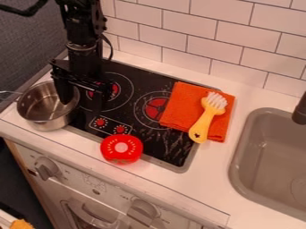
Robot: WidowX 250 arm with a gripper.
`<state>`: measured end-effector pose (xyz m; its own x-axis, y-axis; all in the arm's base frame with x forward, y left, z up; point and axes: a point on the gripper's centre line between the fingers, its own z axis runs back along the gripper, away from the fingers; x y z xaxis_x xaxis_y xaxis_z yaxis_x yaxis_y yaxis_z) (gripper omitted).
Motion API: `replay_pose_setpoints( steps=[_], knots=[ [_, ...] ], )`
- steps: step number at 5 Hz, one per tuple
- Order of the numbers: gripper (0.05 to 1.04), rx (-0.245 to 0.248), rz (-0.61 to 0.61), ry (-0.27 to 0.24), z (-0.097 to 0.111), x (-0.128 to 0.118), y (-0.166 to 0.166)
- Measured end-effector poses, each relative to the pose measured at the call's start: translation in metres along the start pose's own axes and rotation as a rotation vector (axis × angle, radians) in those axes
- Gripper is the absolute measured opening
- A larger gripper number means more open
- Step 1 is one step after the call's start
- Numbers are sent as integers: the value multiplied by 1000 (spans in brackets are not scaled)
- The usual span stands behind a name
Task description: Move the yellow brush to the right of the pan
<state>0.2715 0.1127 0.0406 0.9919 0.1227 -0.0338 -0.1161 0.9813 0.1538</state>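
The black gripper [83,97] hangs over the left part of the stove, its two fingers apart and the pan's right rim seen between them. One finger overlaps the right side of the silver pan [40,110], hiding part of its rim and inside. The pan stands at the stove's left edge, its handle pointing left. Well to the right of the gripper, the yellow brush [205,123] with white bristles lies on a folded orange cloth [181,105]. Its bristles point to the back and its handle end to the front.
A red tomato-like toy [121,149] sits at the front edge of the black stove top [156,142], just in front of the printed knobs. The grey sink [240,154] is at the right with a dark faucet [300,112]. A white tiled wall [197,27] bounds the back.
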Motion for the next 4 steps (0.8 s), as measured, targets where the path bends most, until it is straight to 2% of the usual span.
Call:
replay_pose_setpoints(
  steps=[1,2,4],
  knots=[
    [1001,-8,-4,23,-7,-2,-4],
    [1001,-12,-88,-3,1,5,-33],
    [1001,-43,-296,-222,59,39,-121]
  ],
)
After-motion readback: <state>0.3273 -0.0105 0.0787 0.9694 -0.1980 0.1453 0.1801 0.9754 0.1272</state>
